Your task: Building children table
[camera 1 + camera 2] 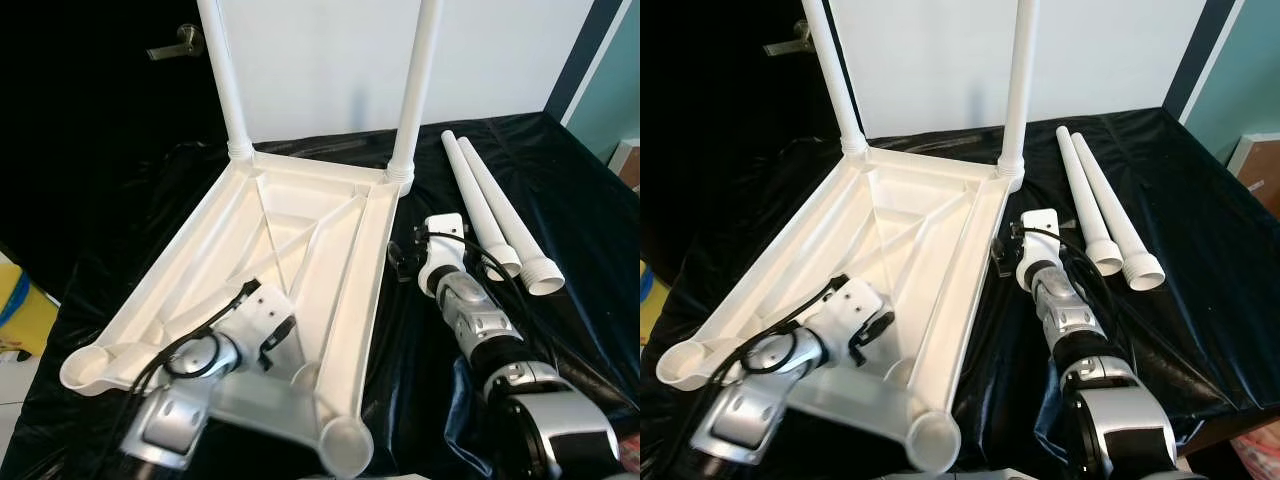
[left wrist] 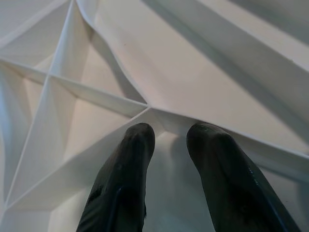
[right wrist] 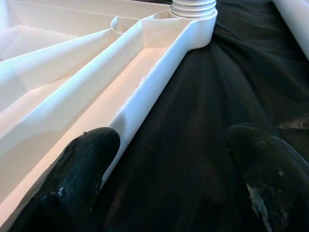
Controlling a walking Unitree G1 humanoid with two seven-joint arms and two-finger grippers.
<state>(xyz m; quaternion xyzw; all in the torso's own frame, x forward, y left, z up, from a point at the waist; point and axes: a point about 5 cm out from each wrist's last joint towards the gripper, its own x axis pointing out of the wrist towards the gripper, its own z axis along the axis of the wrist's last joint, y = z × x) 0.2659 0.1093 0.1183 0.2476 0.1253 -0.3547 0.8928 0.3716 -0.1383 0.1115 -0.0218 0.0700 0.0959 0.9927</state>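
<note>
A white plastic tabletop [image 1: 340, 260] lies upside down on a black cloth. Two white legs [image 1: 225, 80] [image 1: 420, 90] stand upright in its far corner sockets. Both near corner sockets [image 1: 345, 445] [image 1: 85, 365] are empty. Two loose legs [image 1: 480, 200] [image 1: 510, 220] lie side by side on the cloth to the right. My left gripper [image 2: 171, 133] reaches into the ribbed underside, its fingers a narrow gap apart with nothing between them, tips at a rib. My right gripper [image 3: 174, 145] is open wide, low over the cloth beside the tabletop's right rim [image 3: 145, 82], one finger [image 3: 91, 150] against that rim.
The black cloth [image 1: 560, 180] covers the whole work surface and drops off at the near left. A white wall panel [image 1: 320, 60] stands behind, with a door handle [image 1: 180, 42] on the dark left. A yellow object [image 1: 20, 310] sits low at the left.
</note>
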